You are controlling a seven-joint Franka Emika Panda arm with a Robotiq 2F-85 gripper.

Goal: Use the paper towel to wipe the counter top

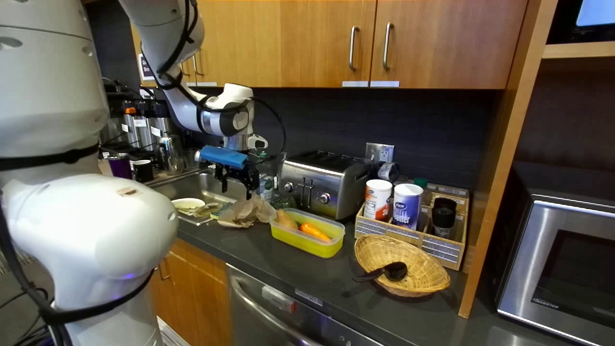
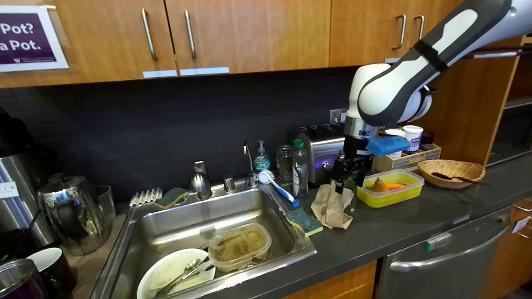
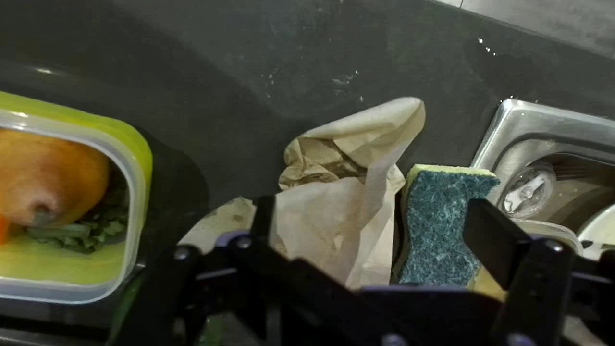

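Observation:
The crumpled tan paper towel lies on the dark counter top [image 1: 336,281] between the yellow tray and the sink. It shows in both exterior views [image 1: 247,209] [image 2: 331,207] and in the wrist view [image 3: 331,211]. My gripper [image 2: 349,185] is above the towel, also seen in an exterior view [image 1: 236,189]. In the wrist view the gripper [image 3: 374,216] has its fingers wide apart, with nothing held. The left finger overlaps the towel's left part, and the right finger is over the sponge. Whether a finger touches the towel cannot be told. The counter top [image 3: 216,91] shows small droplets.
A green-yellow sponge [image 3: 439,226] lies beside the towel at the sink rim [image 2: 305,248]. The yellow tray [image 2: 390,200] with vegetables stands on the other side. A toaster [image 1: 331,185], soap bottle [image 2: 299,172] and brush [image 2: 279,189] are behind. A woven basket [image 1: 423,276] is farther along.

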